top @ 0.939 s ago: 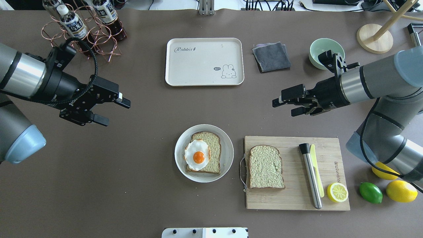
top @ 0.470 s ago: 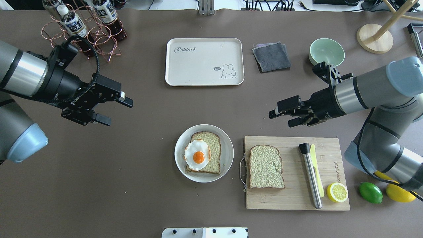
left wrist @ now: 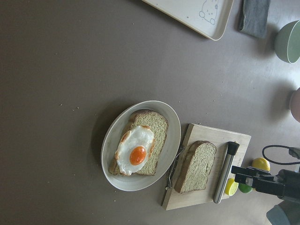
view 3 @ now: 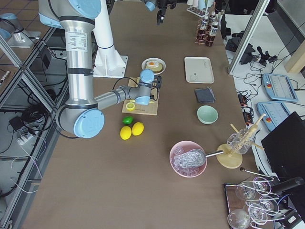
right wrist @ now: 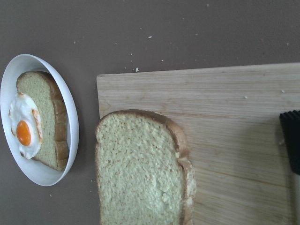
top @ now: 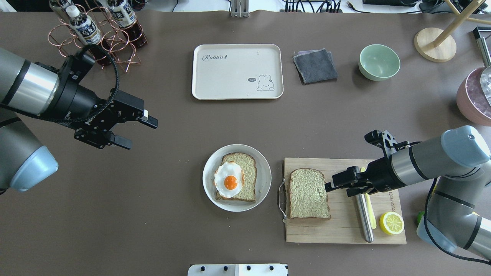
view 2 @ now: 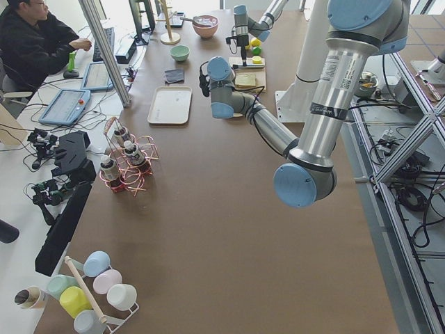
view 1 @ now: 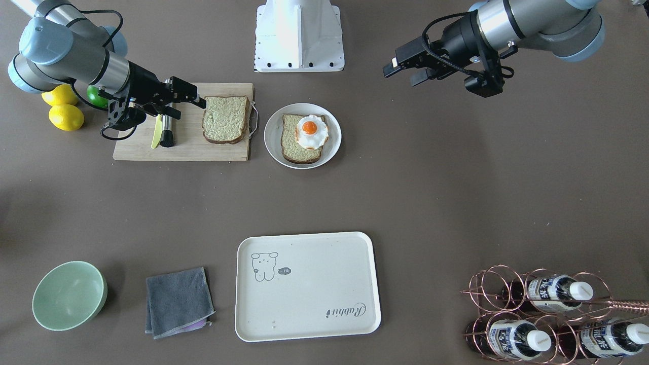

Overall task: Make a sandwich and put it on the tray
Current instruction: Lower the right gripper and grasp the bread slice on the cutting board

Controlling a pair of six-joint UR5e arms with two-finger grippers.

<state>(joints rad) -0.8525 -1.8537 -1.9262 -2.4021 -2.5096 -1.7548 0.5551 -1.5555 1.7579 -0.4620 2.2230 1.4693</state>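
Observation:
One bread slice (top: 309,193) lies flat on the wooden cutting board (top: 345,230). The other slice (top: 245,172) sits on a round white plate (top: 264,180) with the fried egg (top: 229,179) on top. At the far side rests the cream tray (top: 237,71), with nothing on it. My right gripper (top: 339,186) hovers open above the board, just right of the loose slice, holding nothing. My left gripper (top: 142,135) hangs open over bare table, left of the plate. In the right wrist view the loose slice (right wrist: 140,168) fills the lower middle, and no fingers show.
On the board lie a metal rod with a black tip (top: 363,218), a yellow knife (top: 370,214) and a lemon half (top: 391,223). Far side: grey cloth (top: 315,66), green bowl (top: 379,61), bottle rack (top: 96,30), pink ice bowl (top: 473,96).
My right arm has swung toward the near side and lowered, bringing its gripper from mid-table to above the board beside the loose slice. The left gripper shifted only slightly.

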